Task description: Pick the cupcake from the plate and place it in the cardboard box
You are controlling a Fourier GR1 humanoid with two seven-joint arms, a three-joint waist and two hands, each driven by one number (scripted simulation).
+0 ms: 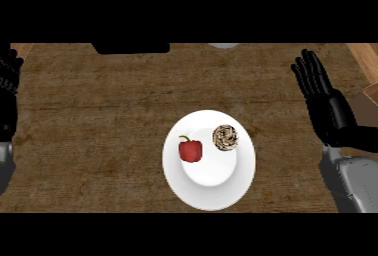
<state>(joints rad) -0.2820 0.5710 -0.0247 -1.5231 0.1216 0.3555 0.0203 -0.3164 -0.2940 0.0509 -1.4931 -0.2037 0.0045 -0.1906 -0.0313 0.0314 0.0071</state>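
- As the wooden counter (96, 125) carries it, the white plate (210, 195) lies centrally.
- Right hand (325, 100) – fingers straight, empty; left hand (9, 75) at the edge likewise.
- Red pepper (190, 150) crowds the cupcake (226, 138) on the plate – risk: wrong item nudged.

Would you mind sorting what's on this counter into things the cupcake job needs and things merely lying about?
For the job:
cupcake, on the plate
plate
box, only partly visible at the right edge
right hand, open
left hand, open

Lying about:
red pepper, also on the plate
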